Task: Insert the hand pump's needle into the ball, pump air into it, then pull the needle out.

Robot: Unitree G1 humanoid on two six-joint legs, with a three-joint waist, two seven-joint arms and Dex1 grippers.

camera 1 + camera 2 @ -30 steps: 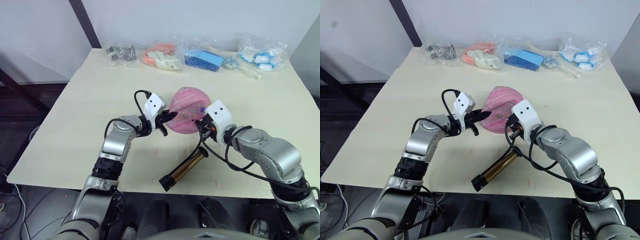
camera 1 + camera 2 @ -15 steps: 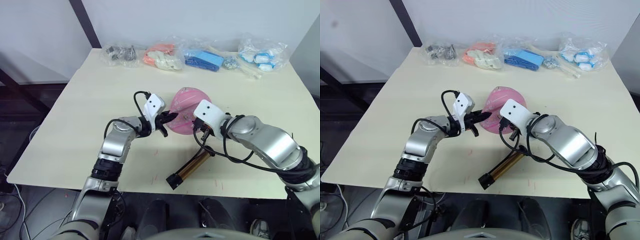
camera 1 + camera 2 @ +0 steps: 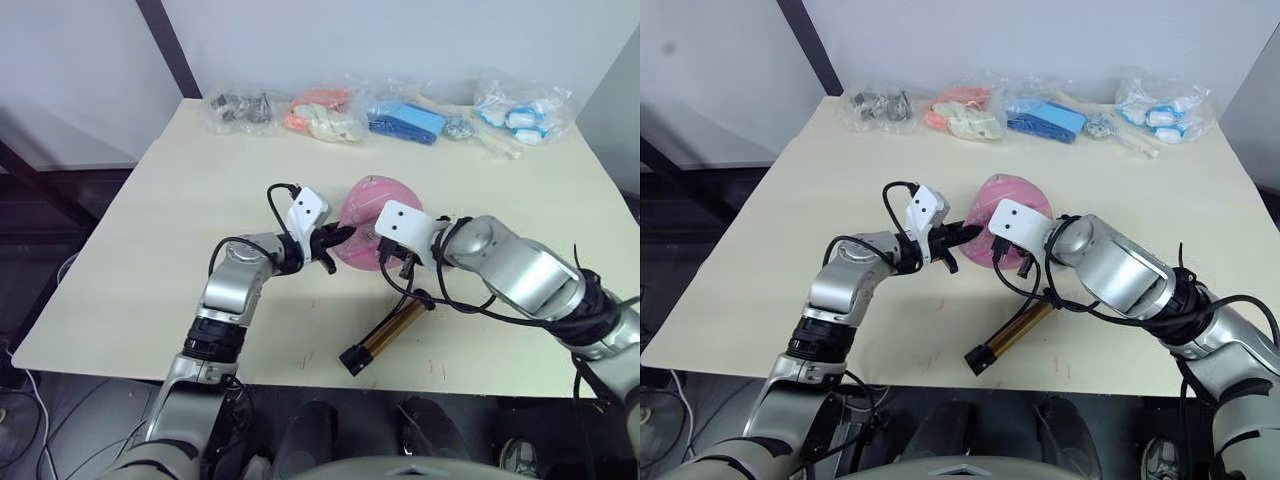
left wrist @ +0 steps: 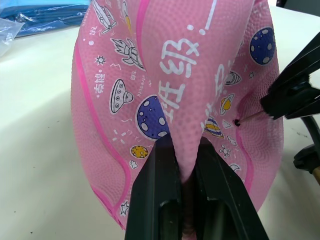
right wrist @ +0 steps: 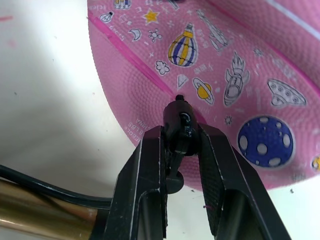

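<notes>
The pink ball (image 3: 372,203) sags on the table's middle, printed with small cartoons. My left gripper (image 4: 182,150) is shut on a fold of the ball (image 4: 165,75) at its left side. My right gripper (image 5: 181,137) is shut on the needle's black fitting (image 5: 181,122) against the ball's near right side. In the left wrist view the thin needle (image 4: 248,117) points at a small valve hole (image 4: 237,121), tip at or just touching it. The hand pump (image 3: 385,335) lies on the table in front, its black hose (image 3: 425,297) looping up to the right gripper (image 3: 386,256).
Several clear plastic bags lie along the table's (image 3: 150,250) far edge: dark parts (image 3: 240,108), orange and cream items (image 3: 325,113), blue items (image 3: 408,120), blue-white items (image 3: 520,108). The pump's lower end sits near the front edge.
My right arm has swung left, bringing the fitting in against the ball. The pump has slid a little to the right on the table. The left gripper has kept its hold.
</notes>
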